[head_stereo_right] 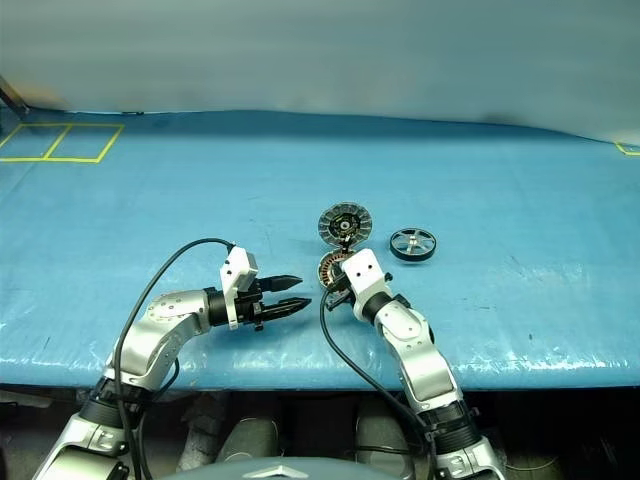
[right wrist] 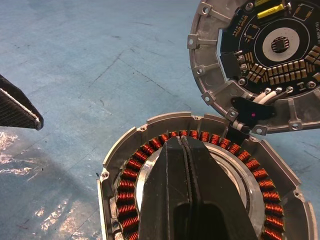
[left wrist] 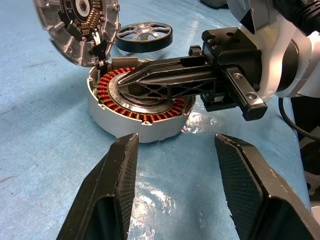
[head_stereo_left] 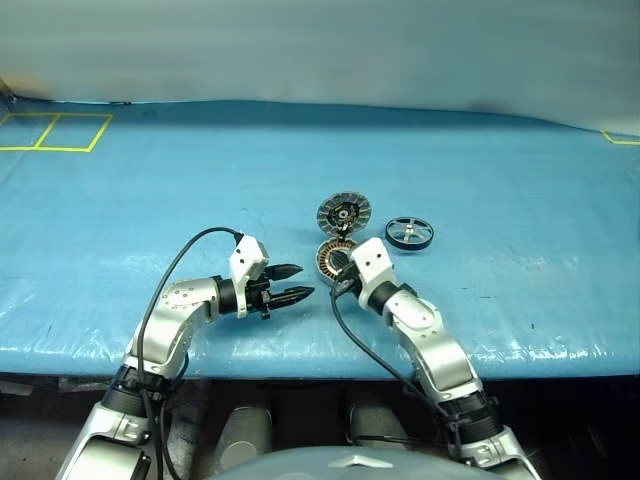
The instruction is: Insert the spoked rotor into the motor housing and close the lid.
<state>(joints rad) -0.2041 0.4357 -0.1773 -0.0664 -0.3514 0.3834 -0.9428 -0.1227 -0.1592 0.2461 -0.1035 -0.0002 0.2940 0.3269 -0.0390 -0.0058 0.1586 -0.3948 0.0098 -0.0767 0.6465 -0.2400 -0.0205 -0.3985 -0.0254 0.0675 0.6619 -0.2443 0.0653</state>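
Observation:
The motor housing (left wrist: 131,131), a silver cup with copper-orange windings, lies on the blue mat with its lid (left wrist: 75,30) hinged open and tilted up behind it. The spoked rotor (head_stereo_left: 409,233) lies flat on the mat to the right of the lid, apart from the housing. My right gripper (right wrist: 183,141) is shut on nothing, and its joined fingers reach over the housing's centre. My left gripper (head_stereo_left: 305,281) stands open just left of the housing, pointing at it, with nothing between its fingers.
The blue mat (head_stereo_left: 500,180) covers the whole table, and its front edge runs just below my arms. Yellow tape squares (head_stereo_left: 55,132) mark the far left corner. A black cable (head_stereo_left: 190,245) loops from my left wrist.

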